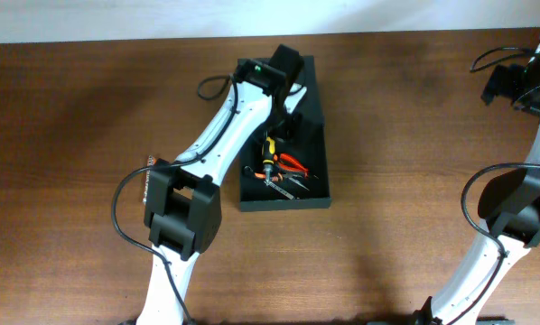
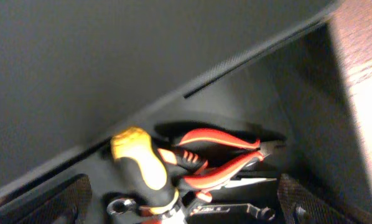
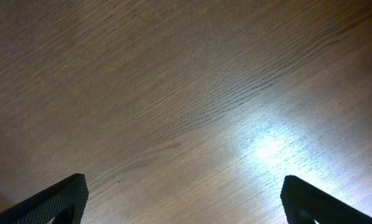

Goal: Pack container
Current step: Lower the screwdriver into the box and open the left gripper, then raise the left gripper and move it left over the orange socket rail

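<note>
Hovering above the matte green-black rectangular container (image 1: 311, 108), left gripper (image 2: 186, 202) gapes empty; right gripper (image 3: 185, 199) likewise, above brown wooden table (image 3: 173, 93).

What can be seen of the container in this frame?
The container is a dark, matte rectangular box lying open on the wooden table, its long side running away from the robot. Its near half holds a yellow-and-black screwdriver, red-handled pliers and a metal wrench. The left gripper hangs open over the far half; whether it touches the walls cannot be told.
</note>
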Tool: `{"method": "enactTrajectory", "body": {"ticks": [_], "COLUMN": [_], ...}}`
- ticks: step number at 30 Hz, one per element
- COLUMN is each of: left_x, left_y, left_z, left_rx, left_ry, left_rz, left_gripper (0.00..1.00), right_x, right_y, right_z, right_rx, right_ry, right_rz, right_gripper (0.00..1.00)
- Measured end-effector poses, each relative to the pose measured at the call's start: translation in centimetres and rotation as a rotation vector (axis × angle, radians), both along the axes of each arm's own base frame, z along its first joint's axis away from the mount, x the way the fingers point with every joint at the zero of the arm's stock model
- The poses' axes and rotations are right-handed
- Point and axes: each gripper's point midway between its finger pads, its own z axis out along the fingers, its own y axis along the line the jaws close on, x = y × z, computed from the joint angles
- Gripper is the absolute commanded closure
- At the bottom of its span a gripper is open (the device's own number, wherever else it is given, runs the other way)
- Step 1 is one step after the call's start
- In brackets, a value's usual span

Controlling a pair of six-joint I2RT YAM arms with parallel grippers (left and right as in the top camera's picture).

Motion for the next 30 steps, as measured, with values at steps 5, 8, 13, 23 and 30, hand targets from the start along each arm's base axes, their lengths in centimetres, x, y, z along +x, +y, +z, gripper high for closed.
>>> {"method": "enactTrajectory", "body": {"ticks": [5, 8, 13, 23, 30], "left_x": [1.0, 1.6, 1.9, 2.9, 3.0], "left_y": [0.6, 1.2, 3.1, 16.4, 25.6], "left_z": [3.3, 5.6, 9.0, 10.0, 9.9], "left_rx": [0.031, 0.055, 0.087, 0.113, 0.06], "left_ry": [-0.066, -0.117, -0.162, -0.033, 0.028], "left_rz": [0.013, 0.025, 0.056, 0.399, 0.678], "left_gripper": [0.01, 0.01, 0.01, 0.01, 0.01], "right_x": [0.0, 0.0, 0.0, 0.0, 0.0], "right_y": [0.0, 0.0, 0.0, 0.0, 0.0], "right_z": [0.0, 0.0, 0.0, 0.0, 0.0], "right_rx": [0.0, 0.0, 0.0, 0.0, 0.0], "right_ry": [0.0, 0.0, 0.0, 0.0, 0.0], "right_rz": [0.0, 0.0, 0.0, 0.0, 0.001], "right_gripper": [0.01, 0.01, 0.01, 0.01, 0.01]}}
